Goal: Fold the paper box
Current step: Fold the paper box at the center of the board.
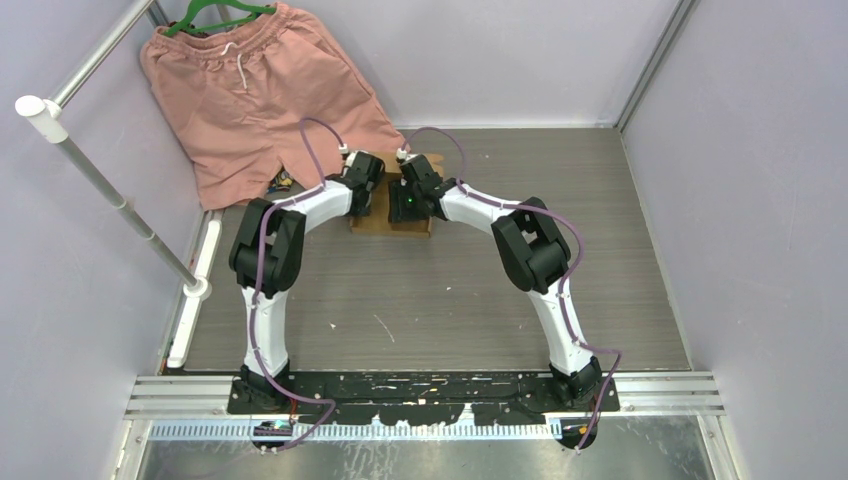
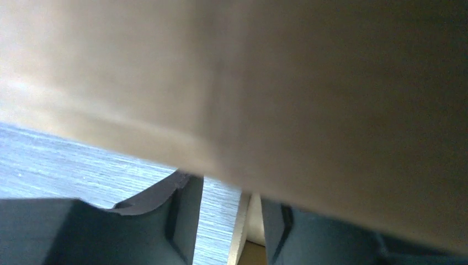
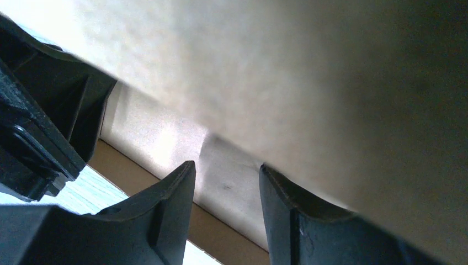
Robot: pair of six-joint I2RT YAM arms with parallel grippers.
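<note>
Left gripper [image 2: 227, 190]: jaws are seen apart in the left wrist view. A thin cardboard edge stands in the gap close to the right-hand finger [image 2: 281, 232], and bare table is seen between it and the other finger, so nothing is clamped. Right gripper [image 3: 227, 165]: jaws are also seen apart, with nothing pinched between them and a cardboard wall visible behind the gap.

The paper box [image 1: 385, 222] is located toward the far edge of the table [image 1: 420, 290], slightly left of centre. It is largely covered by both wrists from above. In both wrist views a blurred brown panel [image 2: 276, 83] is spread over the fingers. How far the box is folded cannot be told.

Pink shorts [image 1: 250, 90] are hung on a green hanger [image 1: 215, 15] at the far-left corner, with the hem near the box.
</note>
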